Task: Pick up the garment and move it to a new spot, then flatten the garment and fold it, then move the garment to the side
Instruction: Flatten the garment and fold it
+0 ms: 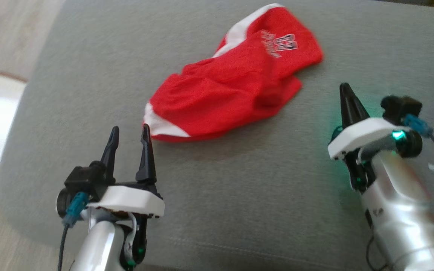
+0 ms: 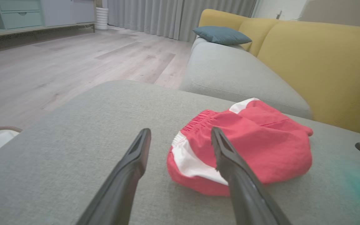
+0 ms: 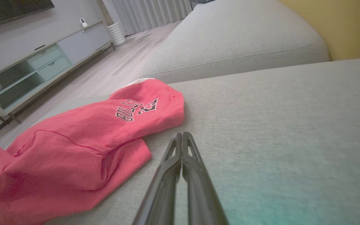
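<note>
Your crumpled red fabric shorts (image 1: 236, 86), white stripes down the sides, lie on the grey upholstered cushion (image 1: 239, 195) with the printed number facing up. Your left gripper (image 1: 130, 130) has its fingers spread apart and empty, tips just beside the white-striped near corner. Your right gripper (image 1: 346, 90) has its fingers pressed together on nothing, off to the shorts' right, clear of the cloth.
</note>
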